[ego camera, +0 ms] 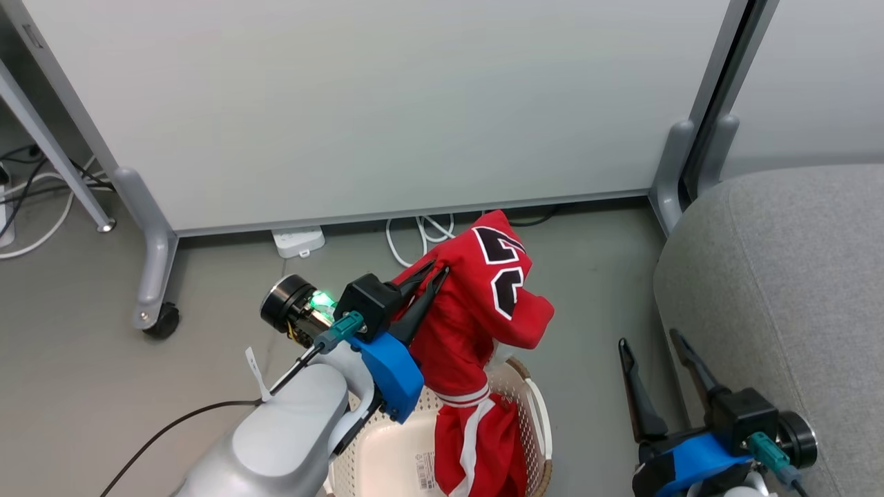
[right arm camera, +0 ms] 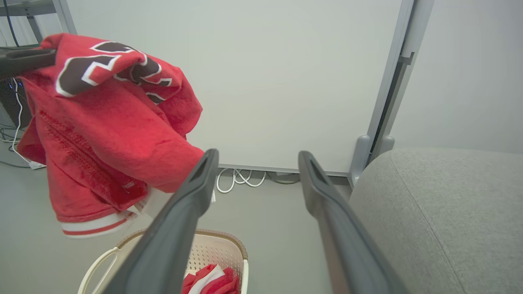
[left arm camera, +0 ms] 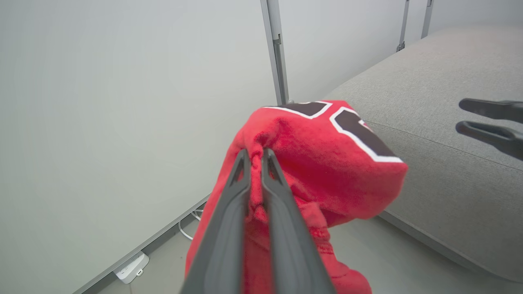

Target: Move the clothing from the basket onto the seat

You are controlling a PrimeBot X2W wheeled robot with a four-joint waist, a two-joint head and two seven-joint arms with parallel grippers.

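Judged as mid-transfer: first garment out, not yet delivered. Left gripper (left arm camera: 255, 154) pinched shut on a fold of the red numbered jersey (ego camera: 476, 304), held high above the basket (ego camera: 537, 407), with the striped hem hanging clear over the rim as seen from the right wrist. Second red garment with white stripe (ego camera: 476, 449) lying inside the basket, untouched. Right gripper (ego camera: 649, 339) spread wide and empty, low beside the front of the grey seat (ego camera: 780, 276). Seat off to the right, well apart from the jersey. Next, by assessment: bring the open right gripper leftward to the jersey, close it on the cloth, then open the left gripper to hand the jersey over. Thereafter, go back for the striped garment.
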